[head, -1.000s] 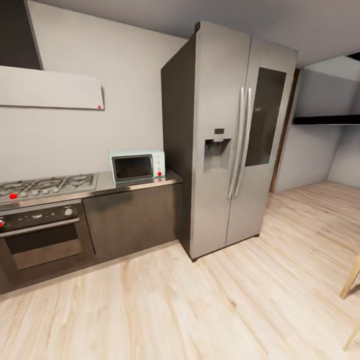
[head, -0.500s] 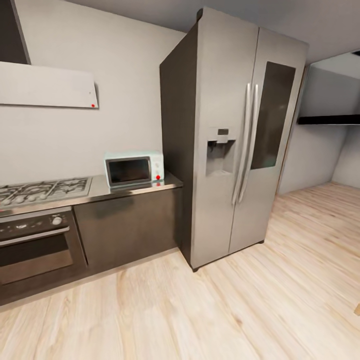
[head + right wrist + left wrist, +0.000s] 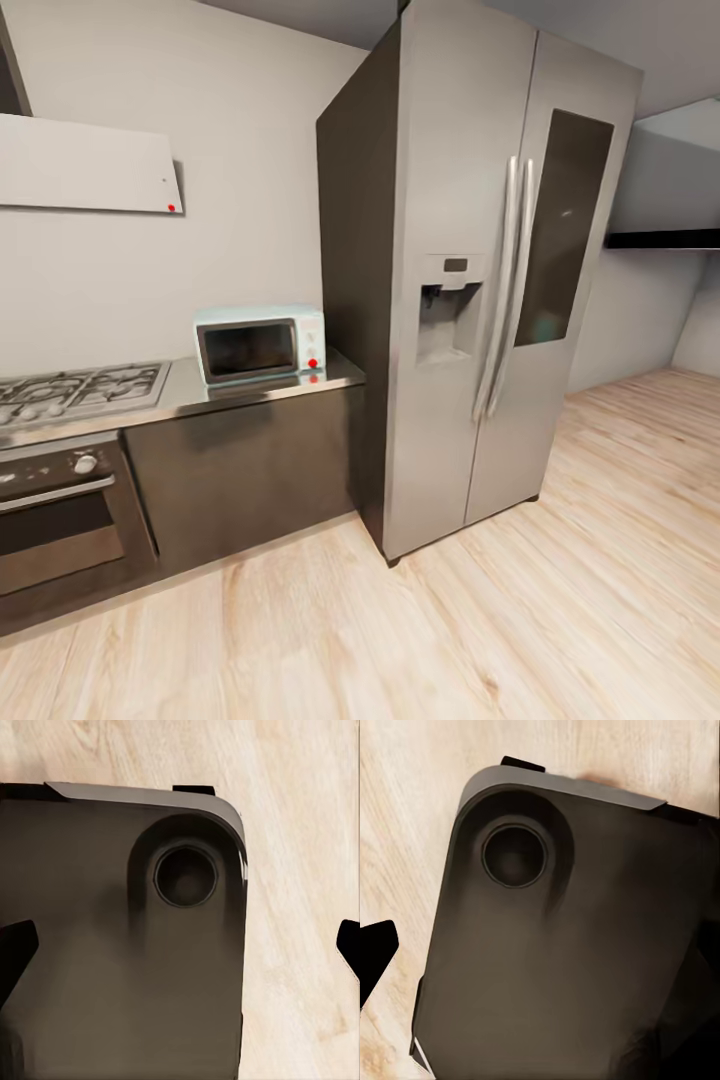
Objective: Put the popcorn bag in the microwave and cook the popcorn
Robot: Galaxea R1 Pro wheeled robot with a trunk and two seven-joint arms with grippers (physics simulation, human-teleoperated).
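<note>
Head view, mint-blue microwave (image 3: 260,345), dark door shut, on grey countertop (image 3: 190,394), pincer states unclear.

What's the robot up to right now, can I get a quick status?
Microwave ahead on countertop, door shut. Popcorn bag not sighted. Fridge beside it. Fingers' state unclear.

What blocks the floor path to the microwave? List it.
Nothing visible does. The microwave sits door shut on the countertop, beside the fridge. Bare wood floor leads up to the cabinets. The popcorn bag is not in view.
</note>
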